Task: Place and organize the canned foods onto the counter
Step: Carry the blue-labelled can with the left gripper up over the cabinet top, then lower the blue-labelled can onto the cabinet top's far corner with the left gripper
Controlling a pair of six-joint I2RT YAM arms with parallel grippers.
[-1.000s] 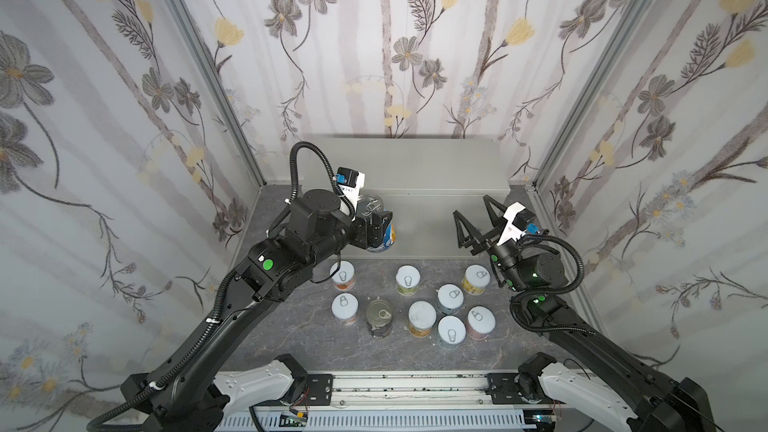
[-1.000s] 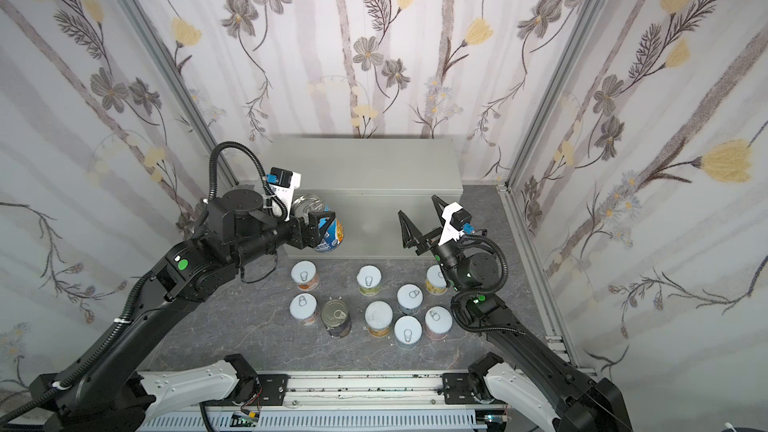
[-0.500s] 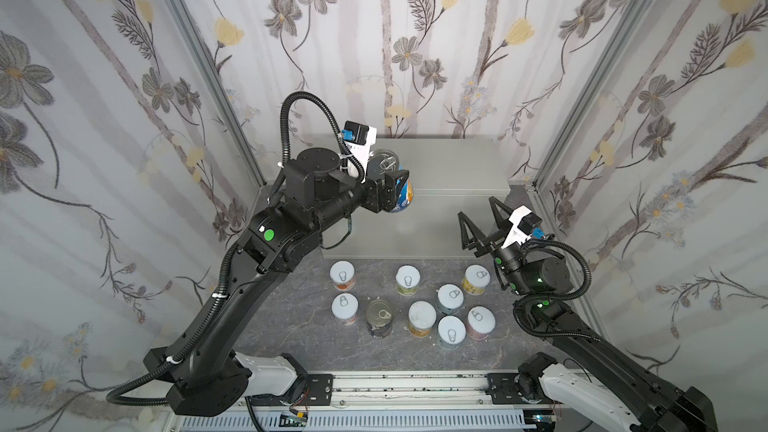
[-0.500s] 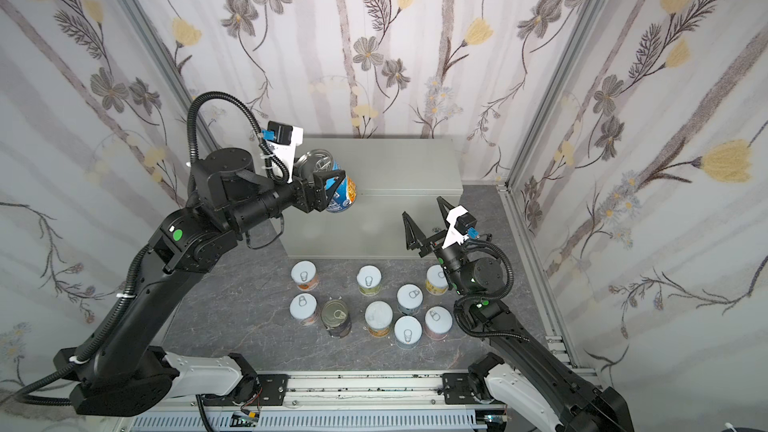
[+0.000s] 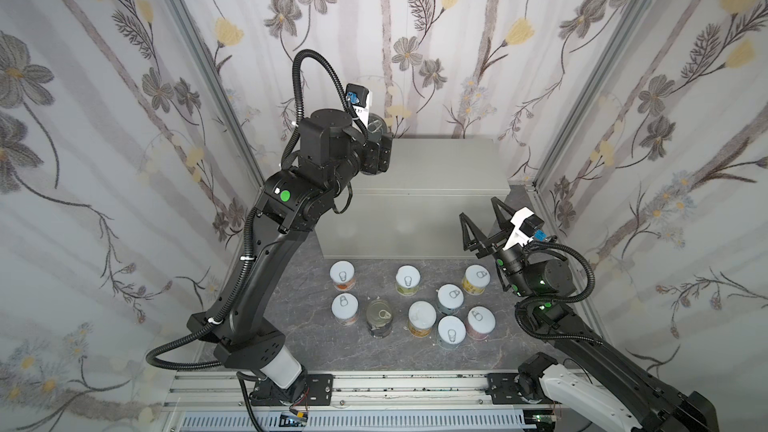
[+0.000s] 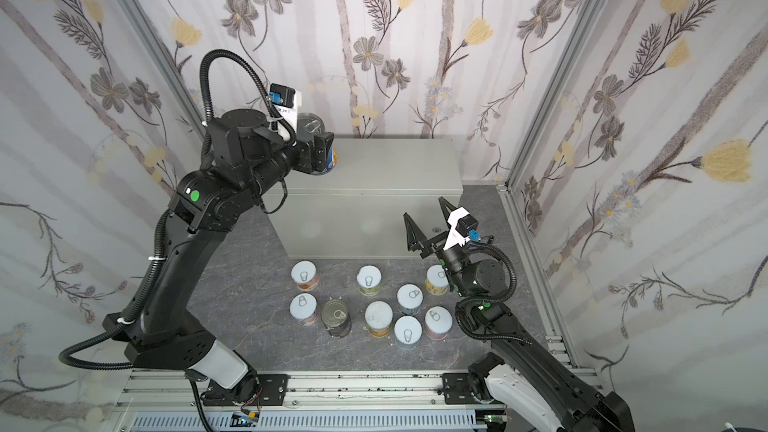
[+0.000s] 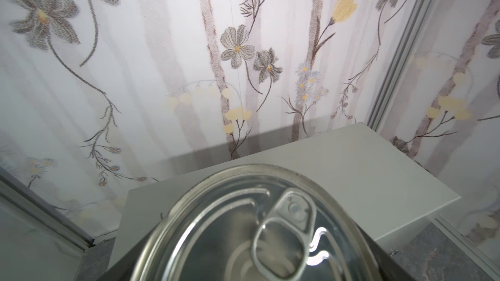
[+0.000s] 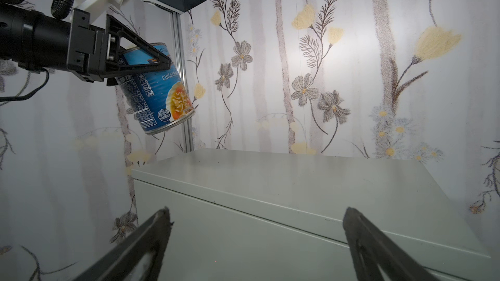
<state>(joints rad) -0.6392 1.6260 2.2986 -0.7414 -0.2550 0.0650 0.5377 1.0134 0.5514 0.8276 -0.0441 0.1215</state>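
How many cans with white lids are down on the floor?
8. Two white-lid cans stand left of the metal-lid can; six more cluster right of it, all on the floor before the counter. None seems hidden.

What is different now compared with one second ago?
The left hand, still holding the blue can, rose from in front of the cabinet and moved back, above the rear left part of its top. The right hand stayed open, nearly in place; the nine other cans did not move.
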